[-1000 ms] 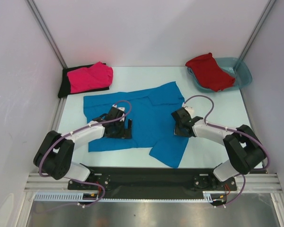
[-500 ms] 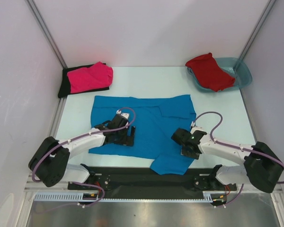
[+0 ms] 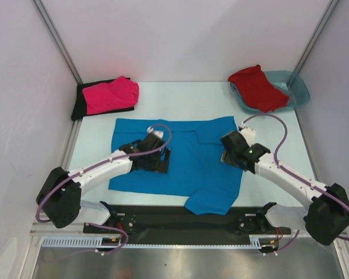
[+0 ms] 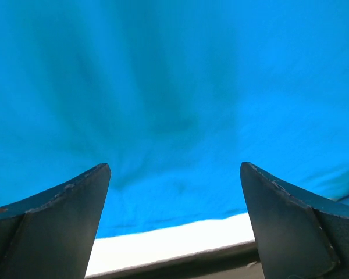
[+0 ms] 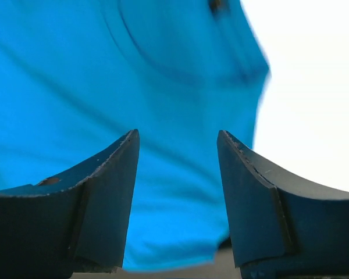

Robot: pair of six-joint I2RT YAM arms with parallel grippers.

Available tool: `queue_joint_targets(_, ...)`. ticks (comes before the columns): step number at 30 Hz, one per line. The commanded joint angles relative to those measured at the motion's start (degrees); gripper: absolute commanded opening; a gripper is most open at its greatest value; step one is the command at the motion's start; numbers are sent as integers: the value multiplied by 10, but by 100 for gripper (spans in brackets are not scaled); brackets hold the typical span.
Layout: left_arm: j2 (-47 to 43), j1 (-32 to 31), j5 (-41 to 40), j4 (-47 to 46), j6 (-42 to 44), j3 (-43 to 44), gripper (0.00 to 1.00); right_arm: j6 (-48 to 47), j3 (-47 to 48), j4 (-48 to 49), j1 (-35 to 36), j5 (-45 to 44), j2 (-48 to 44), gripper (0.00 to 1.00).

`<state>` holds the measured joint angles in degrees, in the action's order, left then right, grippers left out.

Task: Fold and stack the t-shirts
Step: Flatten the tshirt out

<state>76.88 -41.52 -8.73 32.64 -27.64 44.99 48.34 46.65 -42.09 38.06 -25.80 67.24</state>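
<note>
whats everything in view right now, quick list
blue t-shirt: one, bright blue, spread flat mid-table, its near corner reaching the front edge
pink t-shirt: one, hot pink, folded, far left corner, on top of the black one
black t-shirt: one, black, far left corner, under the pink one
red t-shirt: one, red, bunched in the tub, far right
tub: one, translucent teal, far right corner
table: one, pale, under everything
left end effector: one, dark fingers, open, over the blue shirt's left part
right end effector: one, dark fingers, open, over the blue shirt's right part
</note>
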Motion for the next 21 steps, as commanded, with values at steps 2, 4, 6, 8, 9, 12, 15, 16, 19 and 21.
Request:
queue_joint_targets(2,30,6,-70,-19,43,143,100,-154,47,164,-82,65,55,61)
queue_joint_targets(4,51,28,-60,-39,49,181,100,-170,82,190,-112,118,101,61)
queue_joint_targets(6,87,61,-42,-64,54,201,100,-198,112,205,-122,153,127,62)
queue_joint_targets(8,120,92,-19,-72,56,226,100,-203,124,227,-139,173,157,61)
queue_joint_targets(9,130,99,-16,-79,57,229,100,-208,125,241,-142,192,163,61)
queue_joint_targets(12,165,117,-15,-99,67,241,100,-223,129,285,-163,236,200,62)
queue_joint_targets(15,197,134,0,-116,72,251,100,-222,148,308,-182,252,251,61)
queue_joint_targets(16,220,137,5,-122,72,258,100,-226,152,320,-183,253,262,61)
queue_joint_targets(19,258,141,7,-123,72,276,100,-236,174,329,-191,267,300,61)
queue_joint_targets(21,273,145,15,-122,72,285,100,-241,193,323,-194,269,324,61)
